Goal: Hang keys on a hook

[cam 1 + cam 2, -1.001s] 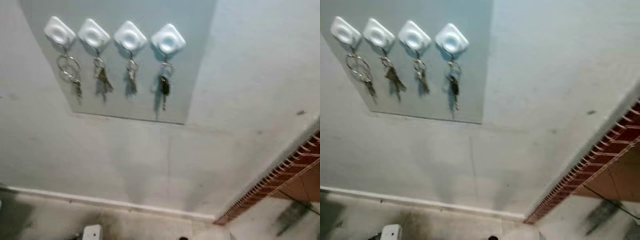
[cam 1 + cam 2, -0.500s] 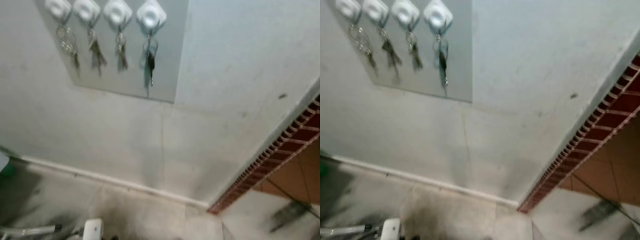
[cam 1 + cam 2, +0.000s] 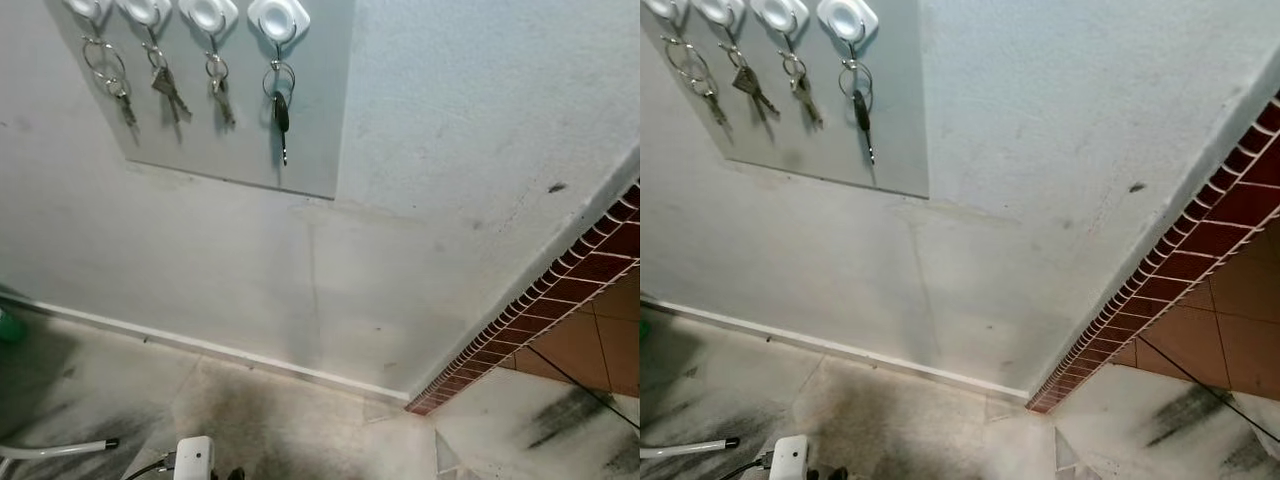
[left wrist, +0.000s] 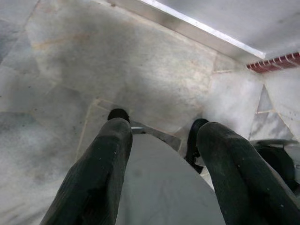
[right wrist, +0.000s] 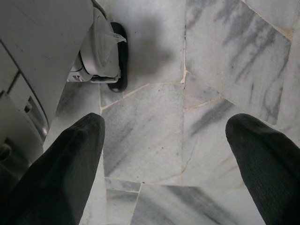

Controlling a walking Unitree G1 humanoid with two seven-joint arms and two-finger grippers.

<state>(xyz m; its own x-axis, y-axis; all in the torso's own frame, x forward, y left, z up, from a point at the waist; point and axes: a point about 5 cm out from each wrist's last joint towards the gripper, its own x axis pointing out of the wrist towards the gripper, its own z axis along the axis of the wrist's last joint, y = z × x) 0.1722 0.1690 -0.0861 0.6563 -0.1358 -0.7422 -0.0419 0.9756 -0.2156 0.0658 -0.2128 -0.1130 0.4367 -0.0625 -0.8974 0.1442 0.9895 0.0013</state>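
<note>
Checking the hooks (image 3: 278, 17) comes first: each carries keys (image 3: 281, 105), while the left claw (image 4: 161, 154) and right claw (image 5: 164, 154) hang wide, empty, over the floor (image 5: 211, 93).

Head views evenly lit, soft and slightly grainy; the keys (image 3: 281, 110) at upper left of the frame cast faint shadows on the grey panel (image 3: 318, 120), and a dim patch darkens the marble floor (image 3: 260, 420) at lower centre. Wrist views sharp on the floor but blurred on the near black fingers (image 4: 101, 173), no glare.
</note>
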